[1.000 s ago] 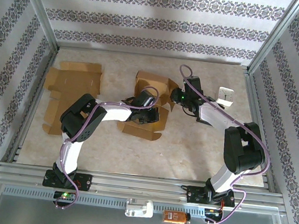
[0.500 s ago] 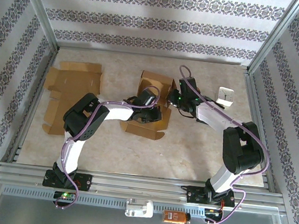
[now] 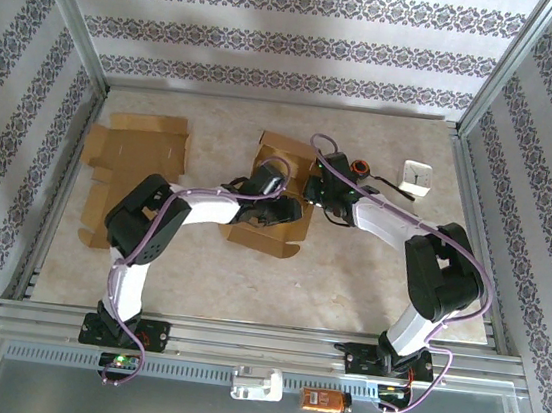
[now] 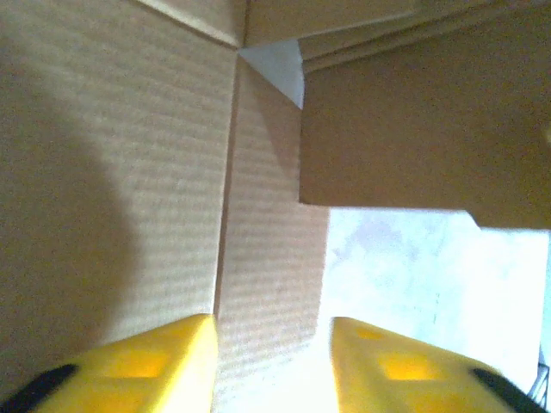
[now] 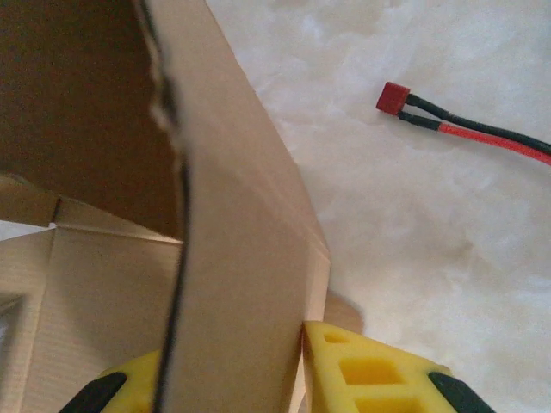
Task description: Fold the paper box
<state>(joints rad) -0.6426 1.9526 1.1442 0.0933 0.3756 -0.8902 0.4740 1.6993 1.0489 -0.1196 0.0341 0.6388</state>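
Observation:
The paper box (image 3: 279, 195) is brown corrugated cardboard, partly folded, in the middle of the table with its walls up. My right gripper (image 3: 317, 185) is at the box's right wall. In the right wrist view its yellow fingers (image 5: 370, 374) press that upright wall (image 5: 241, 284) from both sides, so it is shut on the box. My left gripper (image 3: 282, 207) reaches into the box from the left. Its yellow fingers (image 4: 146, 366) stand apart over a flat inner panel (image 4: 267, 258), open and holding nothing.
A flat, unfolded cardboard blank (image 3: 131, 154) lies at the left. A small white square device (image 3: 418, 175) sits at the right rear. A red and black cable with a red plug (image 5: 394, 97) lies on the table just right of the box. Metal rails border the table.
My left gripper has opened from shut. The right gripper has moved left and nearer along the box's right wall, and the box has turned slightly.

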